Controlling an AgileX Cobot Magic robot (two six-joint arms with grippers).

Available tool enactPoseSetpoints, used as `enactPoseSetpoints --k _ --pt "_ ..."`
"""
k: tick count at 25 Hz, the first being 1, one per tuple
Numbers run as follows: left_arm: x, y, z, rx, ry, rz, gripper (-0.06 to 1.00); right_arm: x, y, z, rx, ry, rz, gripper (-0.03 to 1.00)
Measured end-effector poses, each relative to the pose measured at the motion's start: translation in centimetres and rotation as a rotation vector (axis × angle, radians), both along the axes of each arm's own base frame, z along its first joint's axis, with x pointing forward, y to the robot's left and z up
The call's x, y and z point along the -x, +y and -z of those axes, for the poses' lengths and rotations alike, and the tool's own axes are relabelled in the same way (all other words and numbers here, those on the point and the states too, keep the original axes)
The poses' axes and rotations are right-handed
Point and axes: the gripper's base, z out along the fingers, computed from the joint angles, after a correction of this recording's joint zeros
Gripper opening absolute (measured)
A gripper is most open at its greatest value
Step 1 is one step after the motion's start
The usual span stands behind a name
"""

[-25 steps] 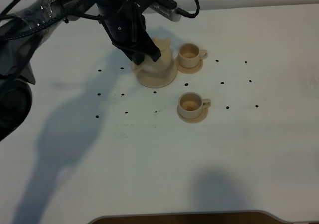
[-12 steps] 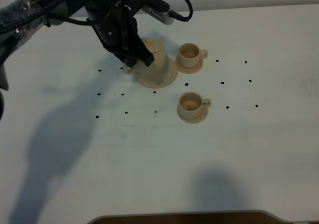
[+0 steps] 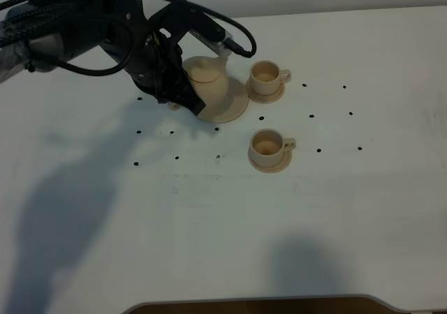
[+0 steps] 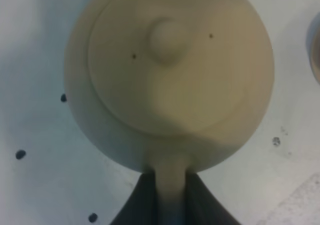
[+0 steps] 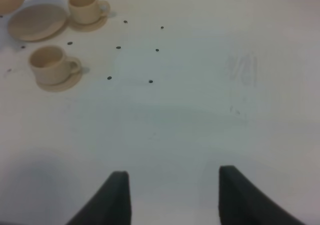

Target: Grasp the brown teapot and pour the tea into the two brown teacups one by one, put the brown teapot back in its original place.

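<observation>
The brown teapot [image 3: 207,77] hangs just above the left part of its wide round saucer plate [image 3: 232,105], and most of the plate lies bare. My left gripper [image 3: 184,100] is shut on the teapot's loop handle [image 4: 170,177]; the left wrist view looks down on the knobbed lid [image 4: 167,37]. The two brown teacups stand on small saucers, one [image 3: 267,77] right of the plate, the other [image 3: 269,146] nearer the front. The right wrist view shows both cups [image 5: 86,6] [image 5: 50,65], the bare plate [image 5: 37,22] and the open, empty right gripper [image 5: 172,195].
The white table [image 3: 314,216] carries several small black dots [image 3: 318,150] around the tea set. The left arm and its cables [image 3: 84,28] stretch in from the upper left. A dark edge [image 3: 258,304] runs along the table's front.
The left gripper, shut on the handle, has moved left and lifted the teapot off the middle of the plate, baring most of it. The cups have not moved.
</observation>
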Motion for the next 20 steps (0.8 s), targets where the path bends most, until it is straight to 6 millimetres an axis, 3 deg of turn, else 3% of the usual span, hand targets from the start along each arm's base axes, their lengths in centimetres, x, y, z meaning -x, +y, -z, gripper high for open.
enactPoseSetpoints --k 20 --pt "0.3 0.1 2.1 -0.177 -0.204 0.554 0.12 0.0 0.0 0.0 0.0 0.0 0.0 0.4"
